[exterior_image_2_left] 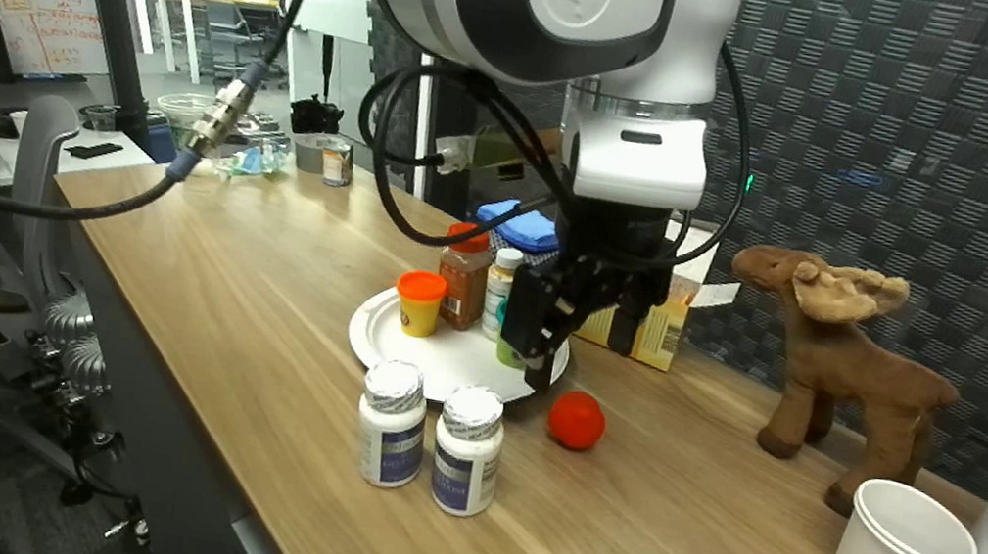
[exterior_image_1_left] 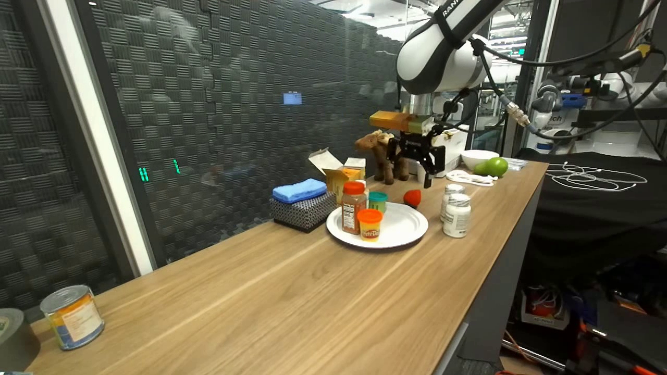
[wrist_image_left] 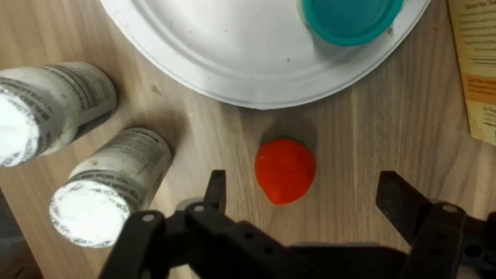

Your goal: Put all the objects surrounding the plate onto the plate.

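Note:
The white plate (exterior_image_1_left: 404,224) holds a red-lidded spice bottle (exterior_image_1_left: 354,211), an orange-lidded Play-Doh tub (exterior_image_1_left: 370,226), a teal-lidded tub (wrist_image_left: 350,19) and a small white bottle (exterior_image_2_left: 500,290). A red strawberry-like object (wrist_image_left: 285,170) lies on the table just off the plate's rim (wrist_image_left: 248,87). Two white pill bottles (exterior_image_2_left: 391,424) (exterior_image_2_left: 466,451) stand upright beside the plate. My gripper (wrist_image_left: 302,174) is open and empty, pointing down above the table. In the wrist view the red object shows between its fingers, nearer the left one. It hangs above the red object in both exterior views (exterior_image_1_left: 409,171) (exterior_image_2_left: 579,362).
A yellow box (exterior_image_1_left: 341,179) and a patterned box (exterior_image_1_left: 304,211) with a blue cloth (exterior_image_1_left: 299,190) stand behind the plate. A plush moose (exterior_image_2_left: 847,363), white cups (exterior_image_2_left: 897,549), a white cable (exterior_image_1_left: 471,178) and green fruit (exterior_image_1_left: 492,166) are farther along. A can (exterior_image_1_left: 73,317) stands at the opposite end.

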Controlling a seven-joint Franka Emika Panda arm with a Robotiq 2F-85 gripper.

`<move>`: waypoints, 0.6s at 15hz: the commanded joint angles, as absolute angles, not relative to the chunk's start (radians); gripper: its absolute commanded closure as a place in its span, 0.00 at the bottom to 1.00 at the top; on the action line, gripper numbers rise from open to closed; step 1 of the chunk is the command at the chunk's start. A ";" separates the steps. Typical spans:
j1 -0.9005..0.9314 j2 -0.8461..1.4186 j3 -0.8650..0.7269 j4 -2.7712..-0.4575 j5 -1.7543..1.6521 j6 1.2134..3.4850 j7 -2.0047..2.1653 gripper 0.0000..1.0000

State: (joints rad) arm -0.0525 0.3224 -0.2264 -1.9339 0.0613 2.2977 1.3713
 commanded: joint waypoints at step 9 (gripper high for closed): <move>-0.065 0.423 -0.209 -1.867 0.063 2.334 1.366 0.00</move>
